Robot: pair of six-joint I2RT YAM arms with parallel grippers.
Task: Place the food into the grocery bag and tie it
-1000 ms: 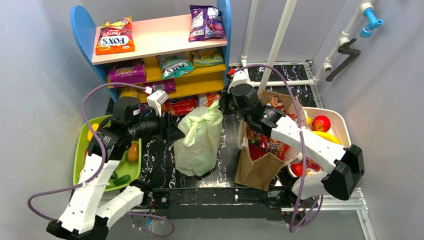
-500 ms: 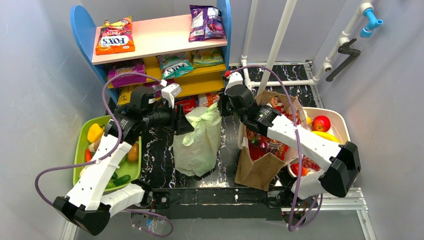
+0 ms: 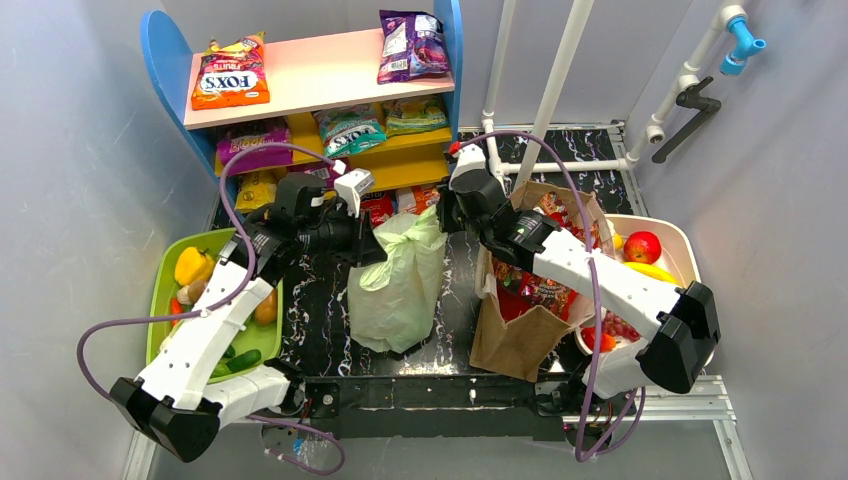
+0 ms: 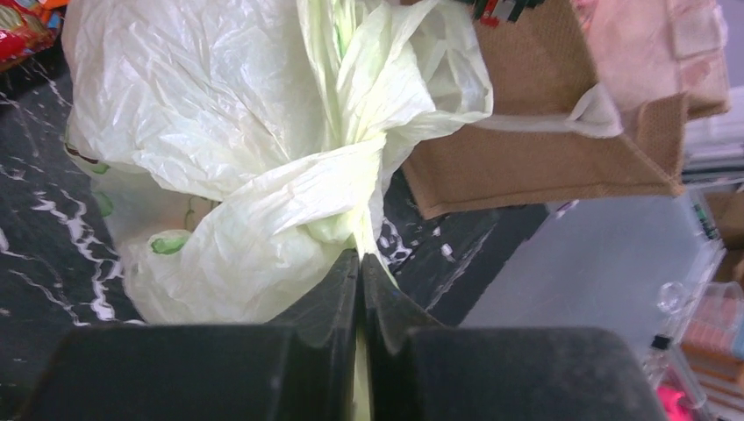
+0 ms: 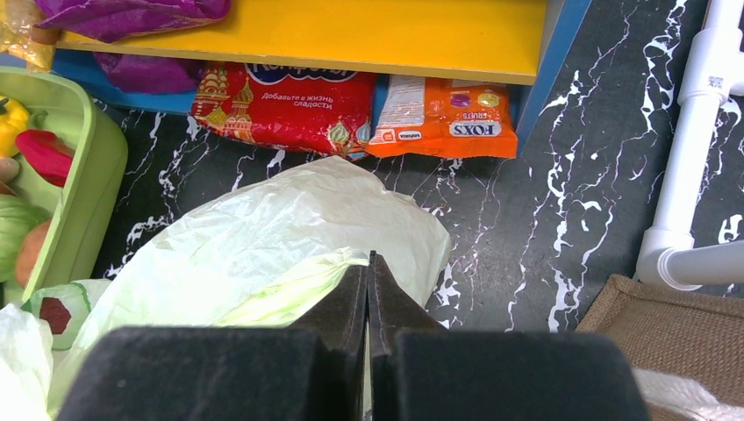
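The grocery bag (image 3: 395, 290) stands on the desk (image 3: 310, 320) just beside the brown paper bag (image 3: 520, 340). The left tool (image 4: 361, 263) is clamped on the bag's twisted handle farther from the paper bag. The right tool (image 5: 369, 267) pinches the nearer handle.

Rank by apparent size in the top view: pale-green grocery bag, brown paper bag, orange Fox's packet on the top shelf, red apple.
1. brown paper bag, though partly covered
2. grocery bag, not far behind
3. orange Fox's packet
4. red apple
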